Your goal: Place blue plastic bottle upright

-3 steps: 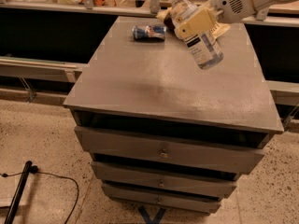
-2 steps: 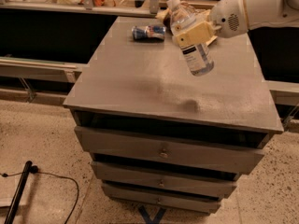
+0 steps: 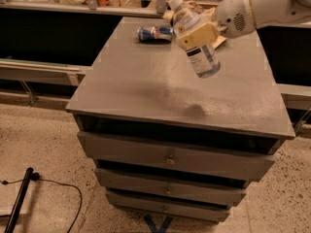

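Observation:
The blue plastic bottle (image 3: 194, 45) is clear with a white cap at its upper left and a white label with dark print. It hangs tilted in the air above the middle of the grey cabinet top (image 3: 146, 81), base down to the right. My gripper (image 3: 198, 33), with tan pads, is shut around the bottle's middle. The white arm reaches in from the upper right. A dark shadow lies on the top below the bottle.
A small blue-and-silver can (image 3: 154, 33) lies on its side at the back of the cabinet top. Crumpled tan packaging (image 3: 194, 9) sits behind the bottle. The cabinet has drawers (image 3: 170, 158) in front. A black cable and pole (image 3: 22, 198) lie on the floor at left.
My gripper has lowered the bottle a little and turned it slightly over the cabinet top. The bottle stays tilted in the grip.

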Controlling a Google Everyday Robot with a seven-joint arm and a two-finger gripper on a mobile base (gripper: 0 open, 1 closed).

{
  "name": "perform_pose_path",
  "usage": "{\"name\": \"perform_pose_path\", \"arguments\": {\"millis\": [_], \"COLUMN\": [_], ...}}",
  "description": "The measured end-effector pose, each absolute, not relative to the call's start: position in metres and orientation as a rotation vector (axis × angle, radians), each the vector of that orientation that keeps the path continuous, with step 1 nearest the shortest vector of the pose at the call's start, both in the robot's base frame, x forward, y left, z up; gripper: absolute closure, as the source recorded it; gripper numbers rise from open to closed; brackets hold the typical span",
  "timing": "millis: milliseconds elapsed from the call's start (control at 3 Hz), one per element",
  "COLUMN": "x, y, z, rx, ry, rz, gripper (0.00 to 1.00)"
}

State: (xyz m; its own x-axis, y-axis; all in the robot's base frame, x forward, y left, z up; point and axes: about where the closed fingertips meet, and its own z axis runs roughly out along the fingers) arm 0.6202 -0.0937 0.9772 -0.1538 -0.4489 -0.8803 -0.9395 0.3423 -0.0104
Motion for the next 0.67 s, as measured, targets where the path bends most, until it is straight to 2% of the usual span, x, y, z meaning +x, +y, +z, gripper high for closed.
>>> {"name": "perform_pose_path", "arguments": {"millis": [667], "x": [0.618], "y": [-0.065], "z": [0.984], "rx": [-0.898], "ry": [1.464], "rz": [0.895], "gripper": [1.00]}}
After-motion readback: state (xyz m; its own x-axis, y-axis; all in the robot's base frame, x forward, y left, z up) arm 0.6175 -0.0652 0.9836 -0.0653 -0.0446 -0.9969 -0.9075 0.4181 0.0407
